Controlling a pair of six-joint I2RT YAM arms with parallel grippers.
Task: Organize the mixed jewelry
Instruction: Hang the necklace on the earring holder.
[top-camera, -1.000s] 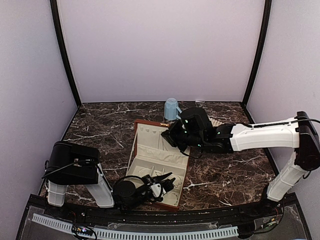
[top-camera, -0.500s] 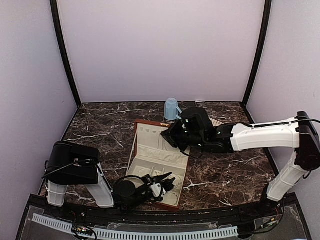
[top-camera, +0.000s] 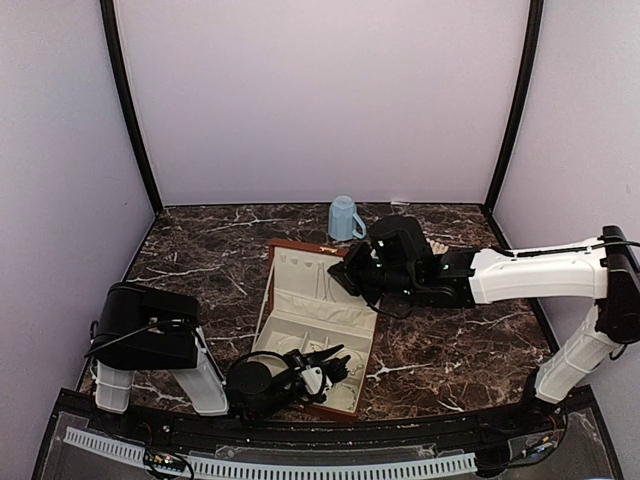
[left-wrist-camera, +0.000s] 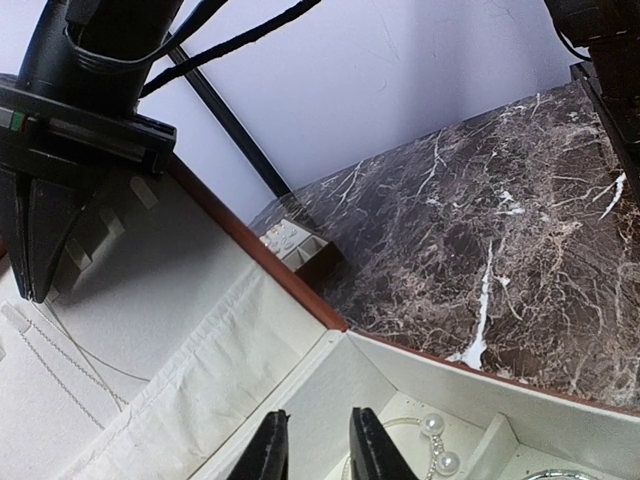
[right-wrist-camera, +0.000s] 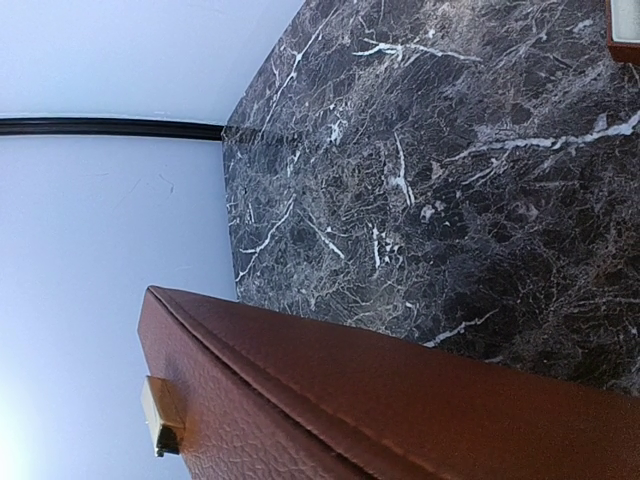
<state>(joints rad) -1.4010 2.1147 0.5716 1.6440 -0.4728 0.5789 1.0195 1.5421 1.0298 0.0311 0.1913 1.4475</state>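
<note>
Left wrist view puts the jewelry in front of you: pale pearl pieces (left-wrist-camera: 437, 426) lie in a cream compartment at the near end of the open reddish-brown box (left-wrist-camera: 276, 268). A thin chain (left-wrist-camera: 62, 358) trails across the cream lining farther left. More pieces may sit below the frame edge, but you cannot make them out.

Just short of the pearls, the left gripper (left-wrist-camera: 312, 450) hovers over the lining. Its two dark fingers (left-wrist-camera: 270, 448) are parted by a narrow gap, and nothing shows between them. From the top external camera you see the same left gripper (top-camera: 335, 368) low over the box's near end, where it was a second ago.

Over the far half of the box (top-camera: 300, 292), the right gripper (top-camera: 340, 277) is held at a slant with its jaws pressed together. You cannot tell whether they pinch anything. Seen from the left wrist, the right gripper (left-wrist-camera: 38, 270) is a dark wedge coming to a single point.

Since a second ago, the right wrist has drawn slightly rightward, away from the blue mug (top-camera: 343, 217) at the back of the marble table (top-camera: 200, 255). The right wrist camera shows the box's leather outside (right-wrist-camera: 400, 400), its brass clasp (right-wrist-camera: 160, 415) and the marble beyond.
</note>
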